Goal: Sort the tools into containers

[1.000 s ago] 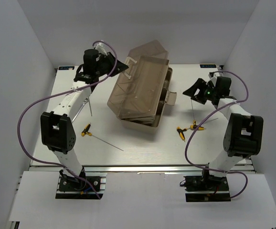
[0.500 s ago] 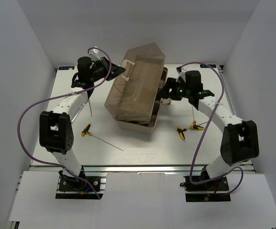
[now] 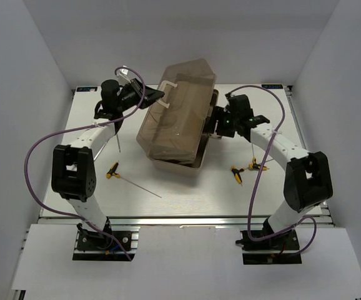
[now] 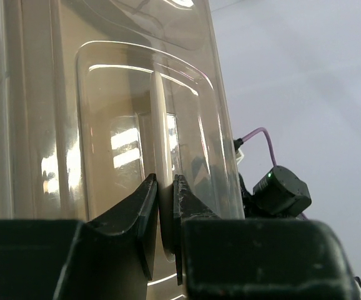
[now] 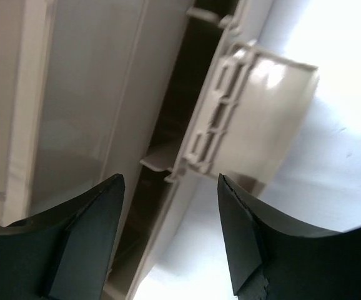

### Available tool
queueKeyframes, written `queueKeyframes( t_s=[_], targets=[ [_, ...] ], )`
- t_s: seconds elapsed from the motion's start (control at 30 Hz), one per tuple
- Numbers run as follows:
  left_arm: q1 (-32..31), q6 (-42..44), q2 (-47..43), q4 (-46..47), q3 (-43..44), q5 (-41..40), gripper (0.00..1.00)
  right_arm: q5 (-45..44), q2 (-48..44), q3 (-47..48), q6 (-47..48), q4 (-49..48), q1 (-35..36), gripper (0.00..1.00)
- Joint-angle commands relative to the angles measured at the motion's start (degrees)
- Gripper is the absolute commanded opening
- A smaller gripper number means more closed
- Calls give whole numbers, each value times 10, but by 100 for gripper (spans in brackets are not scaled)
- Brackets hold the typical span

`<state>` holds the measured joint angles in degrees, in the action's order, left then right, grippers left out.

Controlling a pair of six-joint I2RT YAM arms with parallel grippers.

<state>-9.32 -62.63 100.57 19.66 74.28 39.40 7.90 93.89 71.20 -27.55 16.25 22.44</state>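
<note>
Nearest our bases, a yellow-and-black T-handle hex key (image 3: 112, 170) is lying on the white table (image 3: 187, 203), well behind the left fingers (image 4: 140, 215) and to their outer side, its thin shaft pointing toward mid-table. Two more hex keys (image 3: 237, 174) are lying crossed well behind the right fingers (image 5: 87, 231), to their outer side. Farther out, the beige toolbox (image 3: 179, 164) is sitting just ahead of both sets of fingers, its translucent brownish lid (image 3: 174, 115) over it, with a dark gap showing along the side that faces the right fingers. We are closing the right gripper (image 5: 170, 181), still well open, with nothing grasped. The box's beige side latch (image 5: 255, 119) is lying just ahead of the right-hand fingertip, and the box's edge is running ahead of the gap. Farthest out, we are pinching the lid's white handle (image 4: 160, 137) in the left gripper (image 4: 163, 206), the fingers clenched on it from both sides and the lid rising just beyond them
</note>
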Motion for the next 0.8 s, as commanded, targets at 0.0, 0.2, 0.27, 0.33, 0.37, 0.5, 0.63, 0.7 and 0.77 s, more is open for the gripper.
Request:
queueKeyframes(
  t_s=[0.0,0.2,0.27,0.33,0.37,0.5,0.63,0.7,0.77],
  targets=[
    [4,-16,-32,79,5,40,0,-42,-16,-1,-20,14,24,67],
    [4,-17,-28,81,13,46,0,-65,-47,-29,-29,29,38,66],
    [4,-19,-29,84,10,45,0,-64,-61,-40,-34,31,38,64],
    [4,-22,-29,92,7,45,0,-56,-72,-62,-40,32,39,61],
    [4,-23,-31,93,4,45,0,-47,-74,-68,-44,32,40,59],
    [4,-35,-30,109,-3,46,0,-25,-65,-91,-60,13,52,54],
    [6,-39,-33,109,-2,49,0,-25,-42,-74,-68,-4,69,54],
    [11,-39,-37,108,-4,49,0,-25,-33,-67,-73,-8,72,54],
    [17,-39,-45,108,-5,49,0,-27,-25,-60,-74,-8,72,54]
  ],
)
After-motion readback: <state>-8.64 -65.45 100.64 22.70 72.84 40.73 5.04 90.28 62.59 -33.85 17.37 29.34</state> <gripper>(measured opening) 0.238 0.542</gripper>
